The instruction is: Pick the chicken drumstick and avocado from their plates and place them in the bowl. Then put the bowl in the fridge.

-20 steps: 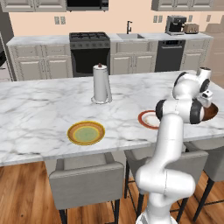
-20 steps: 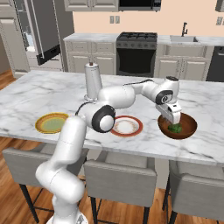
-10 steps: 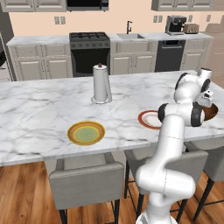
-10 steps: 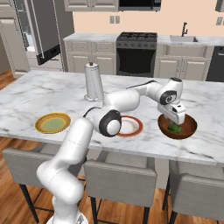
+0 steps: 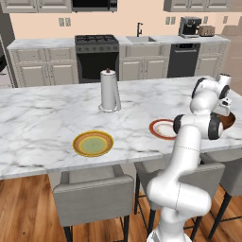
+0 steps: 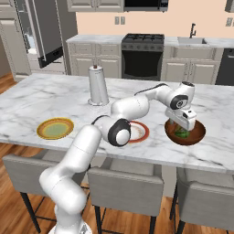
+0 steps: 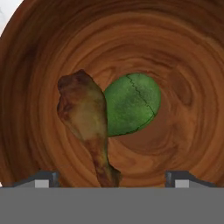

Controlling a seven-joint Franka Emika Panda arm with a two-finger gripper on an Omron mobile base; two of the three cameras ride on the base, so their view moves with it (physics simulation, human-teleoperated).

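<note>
We see warm browns and green.
Ringed reddish-brown bowl; glossy brown drumstick; olive-green avocado; white, grey-veined marble counter.

One reddish-brown wooden bowl under the claw holds one glossy brown chicken drumstick and one olive-green avocado. Beyond the claw sit two round plates: one red-rimmed, one yellow-orange rimmed. One white paper-towel roll stands there too.
</note>
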